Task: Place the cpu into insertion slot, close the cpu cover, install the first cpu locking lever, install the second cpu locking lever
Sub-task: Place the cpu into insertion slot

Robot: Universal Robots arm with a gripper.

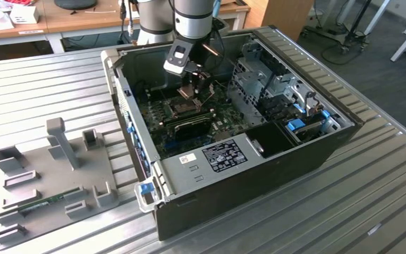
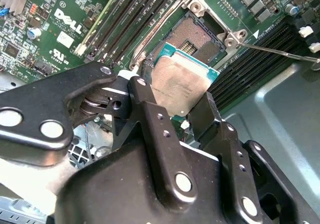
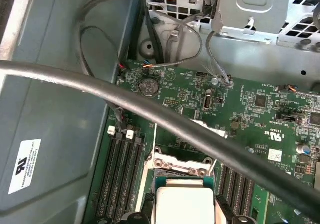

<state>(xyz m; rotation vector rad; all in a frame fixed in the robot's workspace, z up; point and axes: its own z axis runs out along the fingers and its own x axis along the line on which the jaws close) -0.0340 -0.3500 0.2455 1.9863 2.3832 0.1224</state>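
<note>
second wrist view: gripper [image 2: 172,90] fingers clamped on cpu [image 2: 185,81], above insertion slot [image 2: 195,33] | exterior view: inside open computer case [image 1: 259,174] | first wrist view: thick cable [image 3: 150,109] crossing

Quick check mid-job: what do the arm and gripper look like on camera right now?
The arm is a silver-grey tube with a dark band, and a pale grey block sits at its wrist. The gripper is black metal: jointed linkage fingers studded with silver pins and small screw holes. A thick grey cable crosses the first wrist view.
</note>
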